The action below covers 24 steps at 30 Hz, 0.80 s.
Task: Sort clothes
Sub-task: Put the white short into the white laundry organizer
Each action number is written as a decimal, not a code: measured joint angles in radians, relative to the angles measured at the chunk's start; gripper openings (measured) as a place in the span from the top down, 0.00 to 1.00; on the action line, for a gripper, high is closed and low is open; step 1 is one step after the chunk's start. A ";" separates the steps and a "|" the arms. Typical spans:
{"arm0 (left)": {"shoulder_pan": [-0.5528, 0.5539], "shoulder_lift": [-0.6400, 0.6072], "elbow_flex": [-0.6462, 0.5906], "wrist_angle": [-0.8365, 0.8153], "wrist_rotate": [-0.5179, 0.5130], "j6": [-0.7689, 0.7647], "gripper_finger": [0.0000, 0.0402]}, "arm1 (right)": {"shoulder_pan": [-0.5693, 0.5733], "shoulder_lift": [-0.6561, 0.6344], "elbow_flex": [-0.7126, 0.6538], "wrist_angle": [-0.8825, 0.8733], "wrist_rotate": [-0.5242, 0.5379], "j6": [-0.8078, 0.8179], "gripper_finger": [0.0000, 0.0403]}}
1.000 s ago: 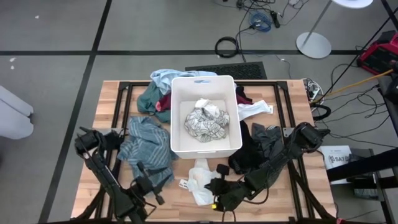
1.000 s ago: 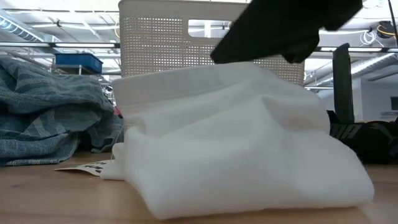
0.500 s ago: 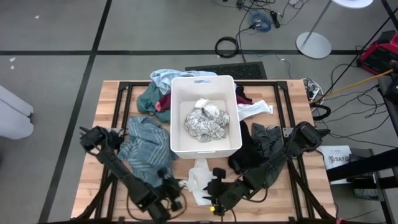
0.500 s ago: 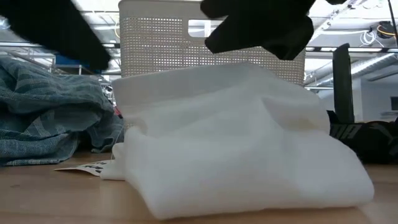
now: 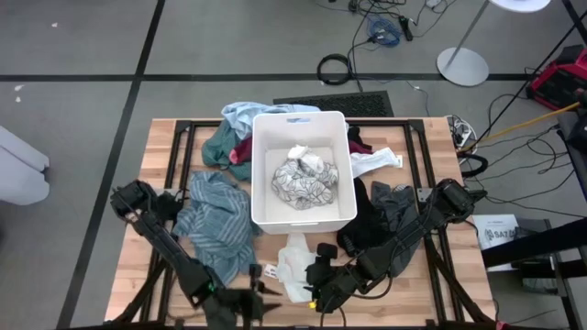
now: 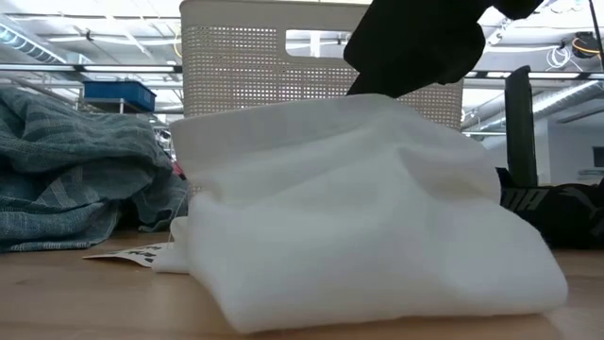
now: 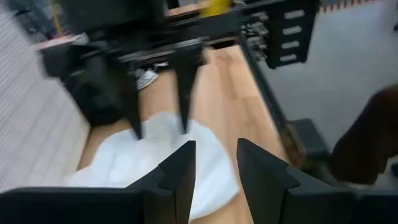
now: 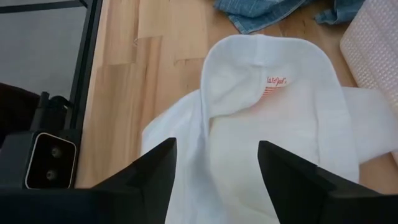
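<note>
Just ahead of the right end effector (image 8: 214, 168), whose fingers stand apart and hold nothing, lies a white garment (image 8: 261, 130) on the bench (image 8: 124, 93); an orange-lettered neck label (image 8: 278, 84) shows inside its collar, too small to read. Soft and crumpled, it sits between both end effectors. Opposite, the left end effector (image 7: 214, 168) is also parted, empty, facing that garment beside the white bin (image 5: 301, 170).

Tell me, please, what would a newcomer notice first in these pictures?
A white bin mid-table holds a patterned white-grey garment. Clothes lie around it, a teal striped one on its left. At the near edge, the open right tool hovers over a white garment.
</note>
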 joint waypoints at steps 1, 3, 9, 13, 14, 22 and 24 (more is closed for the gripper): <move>0.006 -0.023 -0.042 0.045 0.018 -0.002 0.69 | 0.001 0.000 0.000 0.000 0.002 0.000 0.47; 0.015 -0.078 -0.139 0.162 0.086 0.014 0.69 | 0.001 0.000 0.000 0.000 0.003 0.006 0.48; 0.053 -0.242 -0.464 0.702 0.373 0.130 0.69 | 0.001 0.000 0.000 0.003 0.006 0.011 0.48; 0.054 -0.296 -0.646 1.039 0.463 0.195 0.69 | 0.001 0.000 0.000 0.003 0.001 0.010 0.48; 0.054 -0.298 -0.681 1.088 0.463 0.195 0.69 | 0.001 0.000 0.000 0.003 0.000 0.010 0.48; 0.054 -0.296 -0.777 1.119 0.387 0.051 0.69 | -0.020 0.023 -0.001 -0.011 -0.001 0.043 0.51; 0.054 -0.297 -0.777 1.124 0.369 0.049 0.69 | -0.020 0.025 -0.002 0.018 -0.005 0.042 0.56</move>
